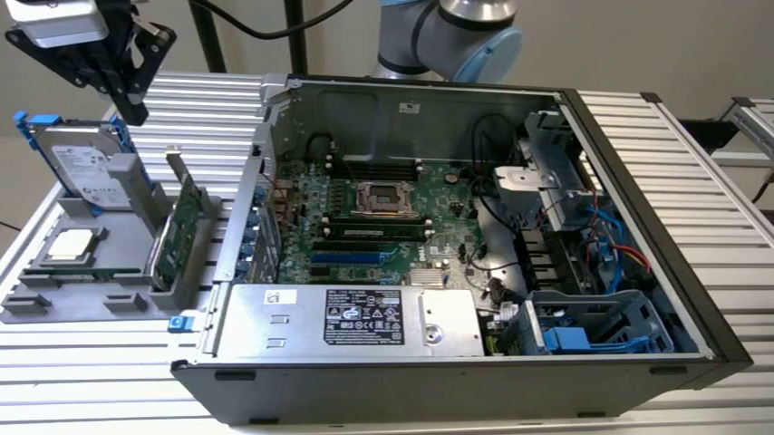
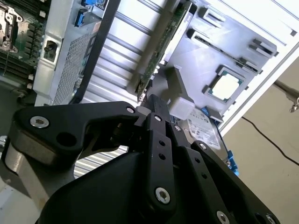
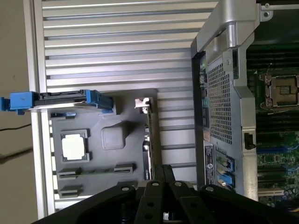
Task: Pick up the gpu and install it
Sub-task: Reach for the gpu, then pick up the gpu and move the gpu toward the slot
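The gpu is a thin green card with a silver bracket at its far end. It stands on edge in a slot of the grey holder, at the exterior view's left, just outside the open computer case. Both wrist views show the gpu edge-on. My black gripper hangs high above the holder's far end, over the card. Its fingers look pressed together with nothing between them, and the gripper sits in line with the card.
A silver hard drive in a blue frame stands upright in the holder, and a square CPU chip lies flat in front of it. Inside the case are the motherboard with blue slots, a power supply and cables.
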Robot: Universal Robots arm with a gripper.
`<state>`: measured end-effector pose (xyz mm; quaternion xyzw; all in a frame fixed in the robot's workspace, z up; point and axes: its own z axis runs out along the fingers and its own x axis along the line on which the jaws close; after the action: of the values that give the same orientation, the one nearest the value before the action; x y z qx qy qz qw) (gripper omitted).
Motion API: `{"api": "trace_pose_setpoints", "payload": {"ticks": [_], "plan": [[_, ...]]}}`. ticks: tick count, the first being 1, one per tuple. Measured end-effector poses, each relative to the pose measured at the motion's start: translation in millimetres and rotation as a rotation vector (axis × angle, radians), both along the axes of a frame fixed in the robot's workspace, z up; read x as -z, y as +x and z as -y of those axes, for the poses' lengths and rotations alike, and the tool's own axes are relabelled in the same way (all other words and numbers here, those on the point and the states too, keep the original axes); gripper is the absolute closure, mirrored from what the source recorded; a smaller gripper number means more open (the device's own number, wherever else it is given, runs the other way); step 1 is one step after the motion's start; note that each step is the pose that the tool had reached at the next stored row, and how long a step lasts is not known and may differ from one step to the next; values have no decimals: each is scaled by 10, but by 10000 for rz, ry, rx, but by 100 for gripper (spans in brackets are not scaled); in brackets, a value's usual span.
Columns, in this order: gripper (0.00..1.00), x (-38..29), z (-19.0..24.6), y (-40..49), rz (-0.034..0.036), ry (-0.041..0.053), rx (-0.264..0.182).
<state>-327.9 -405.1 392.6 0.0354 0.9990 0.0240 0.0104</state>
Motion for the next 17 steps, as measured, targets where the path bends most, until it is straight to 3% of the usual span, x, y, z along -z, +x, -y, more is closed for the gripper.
{"api": "trace_pose_setpoints", "payload": {"ticks": [17], "plan": [[100, 0, 0, -63, -10, 0, -1]]}}
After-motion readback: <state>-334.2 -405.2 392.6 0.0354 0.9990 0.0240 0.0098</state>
